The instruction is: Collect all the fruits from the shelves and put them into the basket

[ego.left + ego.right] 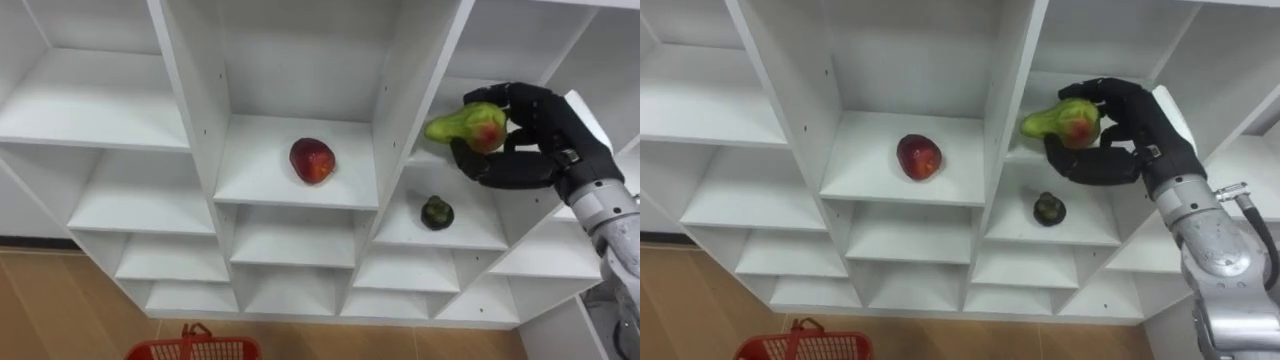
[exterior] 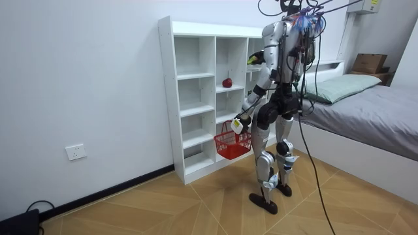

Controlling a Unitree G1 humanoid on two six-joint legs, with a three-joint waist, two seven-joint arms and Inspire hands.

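Left eye view: a white closet (image 1: 186,100) of open compartments fills the frame, and three fruits can be counted in it. One red apple (image 1: 312,160) lies alone on a shelf in the middle column, at the centre of the frame. One small dark green fruit (image 1: 436,212) sits on a shelf in the column to the right, right of centre and a little lower than the apple. The third, a green pear-shaped fruit (image 1: 468,124) with a red blush, is at the upper right, one shelf level above the dark one. It is in the right hand (image 1: 540,140). The black fingers (image 1: 522,98) curl over its top and the thumb wraps beneath it, so the fruit is pinched between them at the mouth of that compartment. It is lifted off the shelf board.

One red basket (image 1: 195,347) shows at the bottom edge, left of centre, over the wooden floor.

In the room view the robot stands upright facing the closet, right of the frame's centre, with a bed (image 2: 366,111) behind it on the right. Its right arm is raised to an upper shelf. The left hand (image 2: 239,123) hangs low by the hip holding the basket by its handle.
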